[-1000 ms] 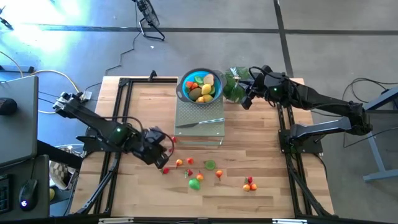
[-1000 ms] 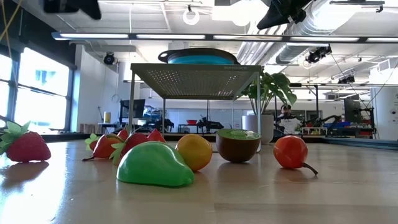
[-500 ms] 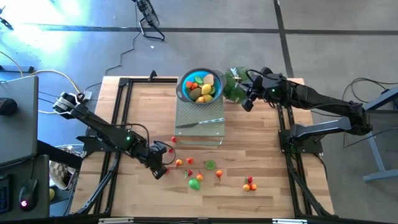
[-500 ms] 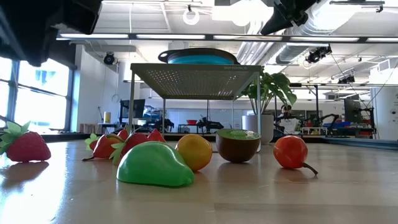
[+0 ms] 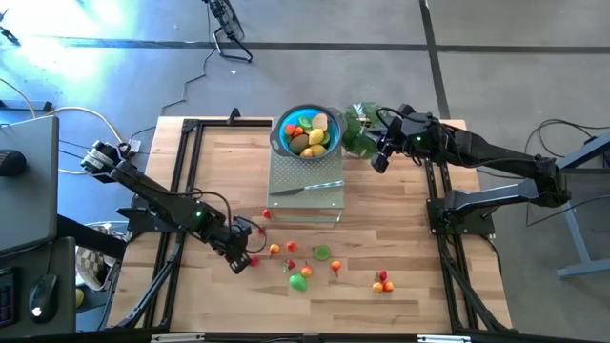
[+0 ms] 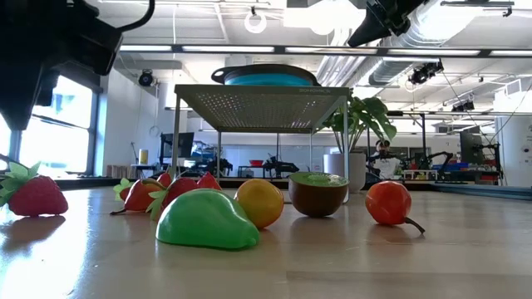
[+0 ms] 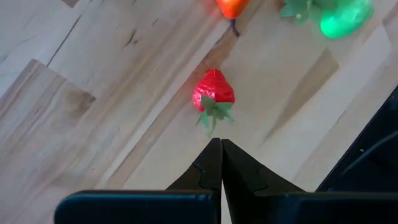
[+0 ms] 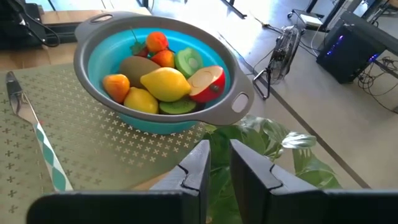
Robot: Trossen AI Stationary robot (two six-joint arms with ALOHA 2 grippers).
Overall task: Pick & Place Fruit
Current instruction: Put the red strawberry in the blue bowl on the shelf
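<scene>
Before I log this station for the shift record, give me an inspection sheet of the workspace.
Surface: wooden table, dry, no spills seen.
Job's things: blue bowl full of fruit on a perforated metal stand; strawberry and other loose fruit on the table's near half.
Clutter: knife on the stand; leafy plant beside the bowl.
Grippers: left gripper shut, empty, just short of the strawberry; right gripper slightly open, empty, near the plant.
Cables: several on the floor.
Surroundings: monitor and mouse on a side desk.
</scene>
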